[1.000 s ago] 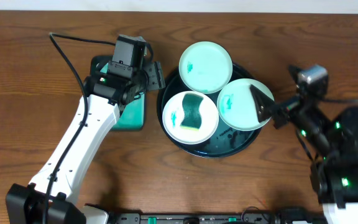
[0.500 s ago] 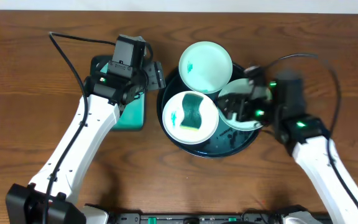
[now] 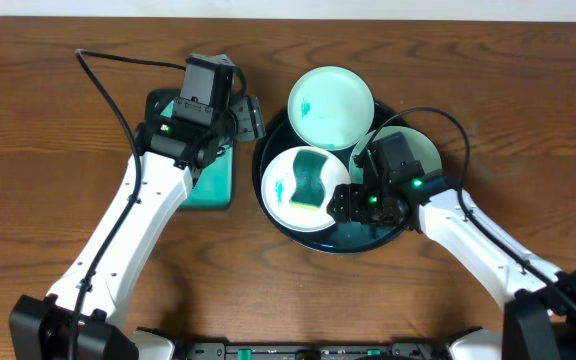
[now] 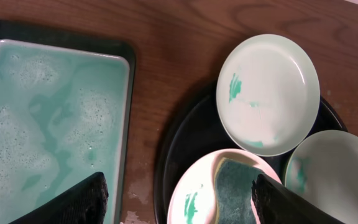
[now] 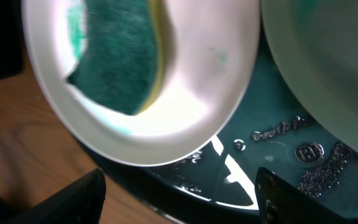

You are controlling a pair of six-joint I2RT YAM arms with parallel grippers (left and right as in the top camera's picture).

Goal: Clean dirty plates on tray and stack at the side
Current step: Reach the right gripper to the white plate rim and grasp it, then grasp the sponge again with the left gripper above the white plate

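Observation:
The round black tray (image 3: 353,237) holds three plates. The front-left plate (image 3: 286,190) carries a green-and-yellow sponge (image 3: 312,178) and a teal smear. The back plate (image 3: 330,107) overlaps the tray's far rim. My right arm partly covers the right plate (image 3: 420,155). My right gripper (image 3: 340,203) stands open low over the tray's front part. In the right wrist view it (image 5: 179,180) straddles the wet tray floor (image 5: 278,155) just below the sponge plate (image 5: 191,99), holding nothing. My left gripper (image 3: 251,117) hangs open at the tray's left rim, empty in its wrist view (image 4: 178,186).
A rectangular black-edged tray (image 3: 213,185) of foamy teal water (image 4: 48,118) lies left of the round tray, under my left wrist. Bare brown wood tabletop (image 3: 488,90) surrounds both trays. A black cable (image 3: 108,85) loops over the table's back left.
My right arm has swung in from the table's right edge and come down over the tray's front, its jaws narrowing slightly. The left arm and the plates have not moved.

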